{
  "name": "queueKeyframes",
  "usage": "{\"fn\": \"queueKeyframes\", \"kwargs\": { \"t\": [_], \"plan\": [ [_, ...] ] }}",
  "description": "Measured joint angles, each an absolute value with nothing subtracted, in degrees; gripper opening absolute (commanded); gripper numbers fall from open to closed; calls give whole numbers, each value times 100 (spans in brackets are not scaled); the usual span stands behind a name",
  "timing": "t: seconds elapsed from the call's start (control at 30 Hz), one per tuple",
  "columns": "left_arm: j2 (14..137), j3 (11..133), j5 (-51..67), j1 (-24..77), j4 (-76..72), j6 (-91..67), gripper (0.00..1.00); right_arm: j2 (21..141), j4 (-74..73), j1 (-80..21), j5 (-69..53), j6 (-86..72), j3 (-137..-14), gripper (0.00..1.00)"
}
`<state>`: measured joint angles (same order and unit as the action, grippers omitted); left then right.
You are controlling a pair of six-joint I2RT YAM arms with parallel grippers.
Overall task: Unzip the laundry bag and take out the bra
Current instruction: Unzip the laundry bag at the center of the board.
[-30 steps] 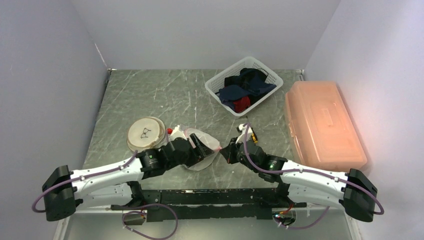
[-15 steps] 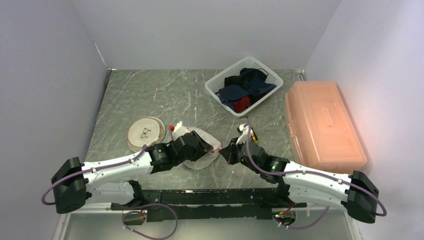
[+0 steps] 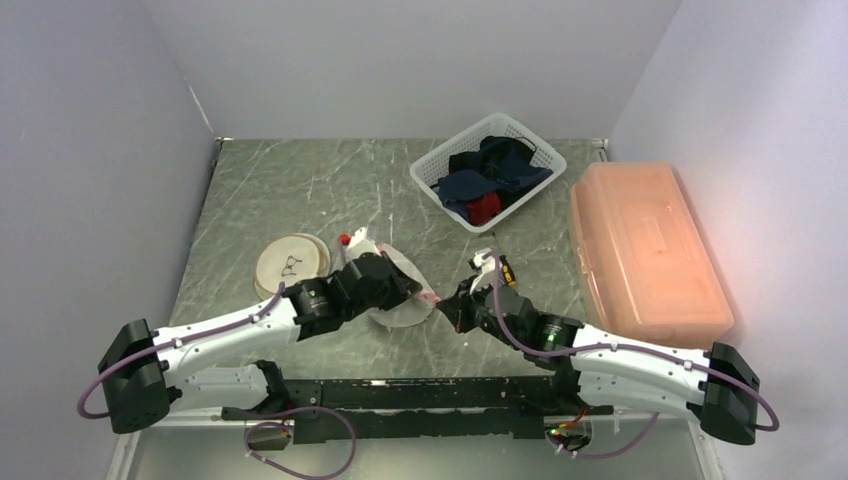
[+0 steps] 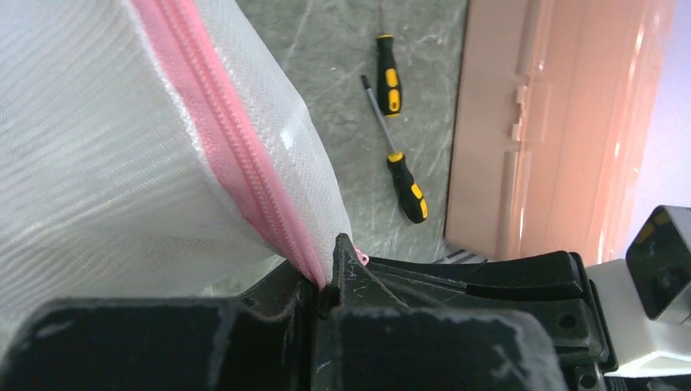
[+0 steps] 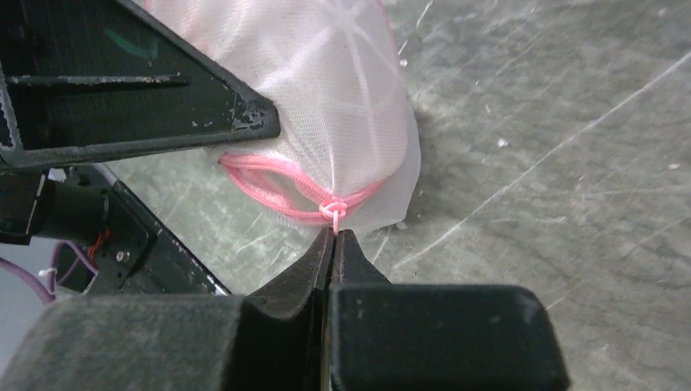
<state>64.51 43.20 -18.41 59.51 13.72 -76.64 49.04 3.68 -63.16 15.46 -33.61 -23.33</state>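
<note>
The laundry bag (image 3: 398, 312) is a white mesh pouch with a pink zipper (image 4: 236, 155), held up off the table between my two arms. My left gripper (image 3: 410, 290) is shut on the bag's zipper seam at its near end, and in the left wrist view (image 4: 326, 277) mesh and pink tape are pinched between the jaws. From the other side, my right gripper (image 3: 448, 306) is shut on the small pink zipper pull (image 5: 332, 210), its tips (image 5: 335, 234) meeting just below the slider. The bra is hidden from every view.
A white basket (image 3: 420, 176) of dark clothes stands at the back. A peach plastic box (image 3: 640, 250) lies along the right wall. A round beige disc (image 3: 292, 266) rests left of the bag. Two yellow-and-black screwdrivers (image 4: 389, 77) (image 4: 405, 183) lie near the box.
My left gripper moved forward onto the bag and closed on its zipper seam. The right gripper stayed shut on the zipper pull and barely shifted.
</note>
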Motion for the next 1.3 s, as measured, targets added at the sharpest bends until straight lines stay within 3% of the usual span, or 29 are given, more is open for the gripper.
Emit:
{"fn": "queueKeyframes", "kwargs": {
  "t": [0.37, 0.63, 1.2, 1.3],
  "plan": [
    [6814, 5878, 244, 5085, 1074, -5417, 3, 4558, -64, -6080, 2261, -2803, -3131, 0],
    [6884, 6305, 1411, 4737, 1181, -4589, 3, 3999, -379, -5463, 2296, -2670, -3223, 0],
    [7216, 3507, 3028, 4211, -969, -4641, 3, 3754, -1061, -5472, 2029, -3227, -2130, 0],
    [7179, 3415, 3120, 4171, -1059, -4639, 9, 3758, -1076, -5472, 2053, -3374, -2060, 0]
  ]
}}
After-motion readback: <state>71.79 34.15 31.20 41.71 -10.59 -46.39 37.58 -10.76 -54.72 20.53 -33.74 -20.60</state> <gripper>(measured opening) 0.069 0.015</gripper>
